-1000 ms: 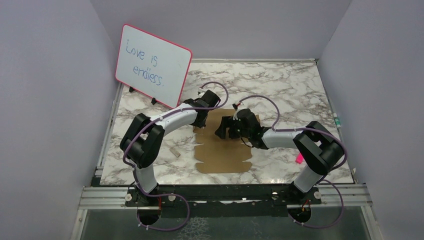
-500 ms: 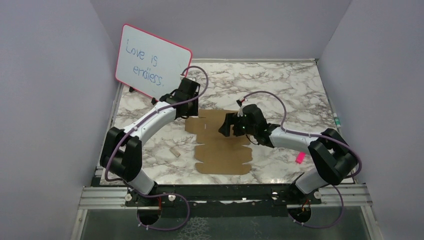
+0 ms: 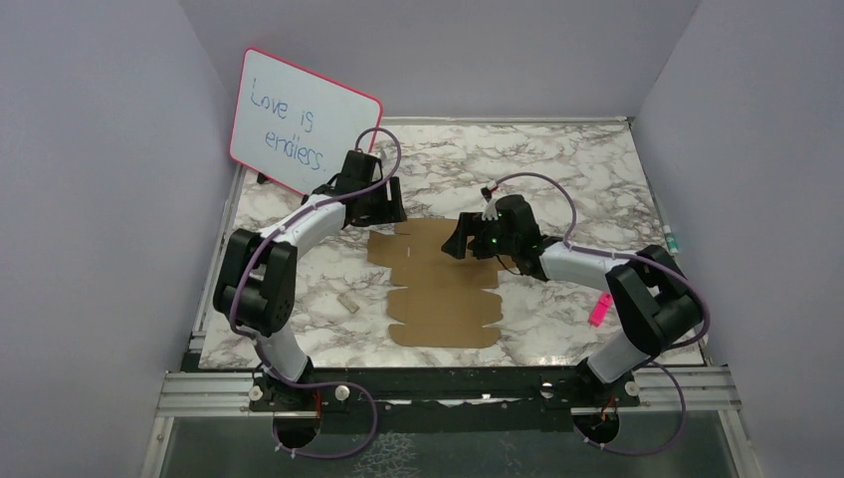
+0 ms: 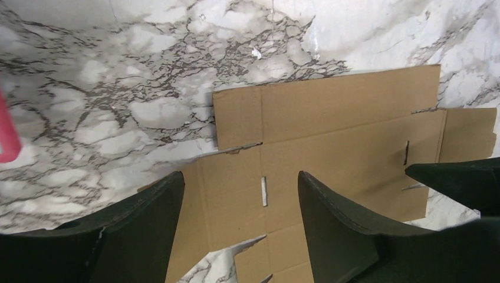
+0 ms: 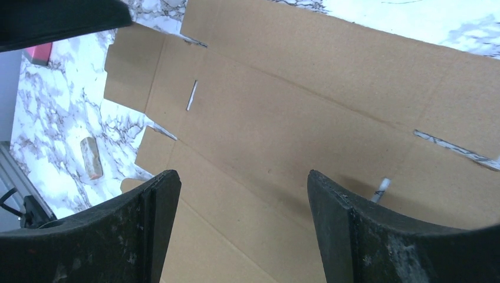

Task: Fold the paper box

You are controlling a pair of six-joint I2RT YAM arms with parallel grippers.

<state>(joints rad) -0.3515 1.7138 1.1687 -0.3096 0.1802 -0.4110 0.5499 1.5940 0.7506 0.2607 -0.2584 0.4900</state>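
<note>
Two end effectors hang over the far end of the paper box (image 3: 438, 289), which lies as a flat brown corrugated sheet, flaps and notches spread out, near the middle of the marble tabletop (image 3: 577, 169). The left end effector (image 3: 383, 204) sits at the sheet's far left corner, just in front of the pink-framed whiteboard (image 3: 304, 129) that reads "Love is endless." In the left wrist view its jaws stand well apart (image 4: 239, 177). Nothing is held between them, and the cardboard (image 4: 330, 130) with its short slits and creases shows through the gap. The right end effector (image 3: 460, 242) is over the far right part of the sheet, facing the left one across it. Its jaws are likewise spread wide (image 5: 242, 177) and grip nothing, with only the flat cardboard (image 5: 330, 94) showing between them. Neither set of fingertips touches the sheet. Part of each end effector shows as a dark shape at the edge of the other's wrist view. A small tan stub (image 3: 346, 304) lies on the tabletop just left of the sheet, apart from it, and a pink tag (image 3: 597, 311) lies well to the sheet's right, near the right arm.
</note>
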